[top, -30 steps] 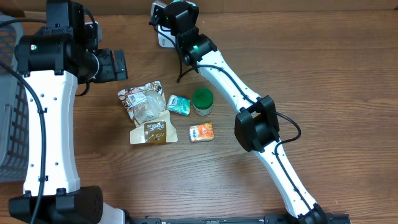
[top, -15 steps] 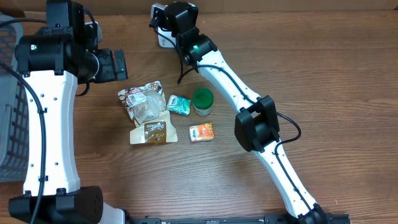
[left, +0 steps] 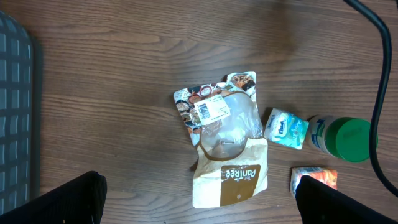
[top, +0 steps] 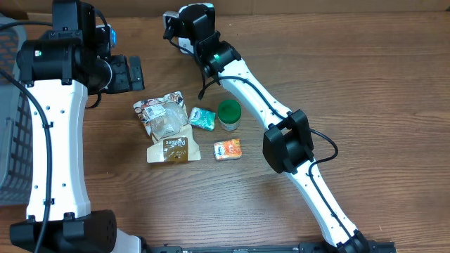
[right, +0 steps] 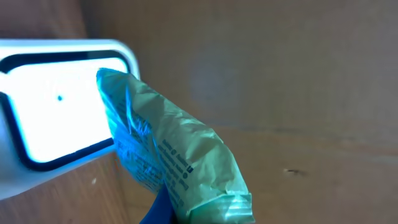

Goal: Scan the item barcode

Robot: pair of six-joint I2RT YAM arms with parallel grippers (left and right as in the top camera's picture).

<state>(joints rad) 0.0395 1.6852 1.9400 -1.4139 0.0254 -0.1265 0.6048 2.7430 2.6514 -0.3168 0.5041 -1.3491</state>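
The right arm [top: 247, 79] reaches to the far edge of the table [top: 373, 84]. There the scanner [right: 43, 118] shows its lit window to the green packet [right: 177, 165], which is pinched in the fully closed right gripper [top: 181, 20]. The biggest risk is a missed read, since the packet looks crumpled and turned edge-on, with no barcode visible. A smaller one is the thin pinch slipping. The left gripper [top: 130, 73] hangs spread wide and empty above the snack pile [left: 227, 149] and adds little risk.
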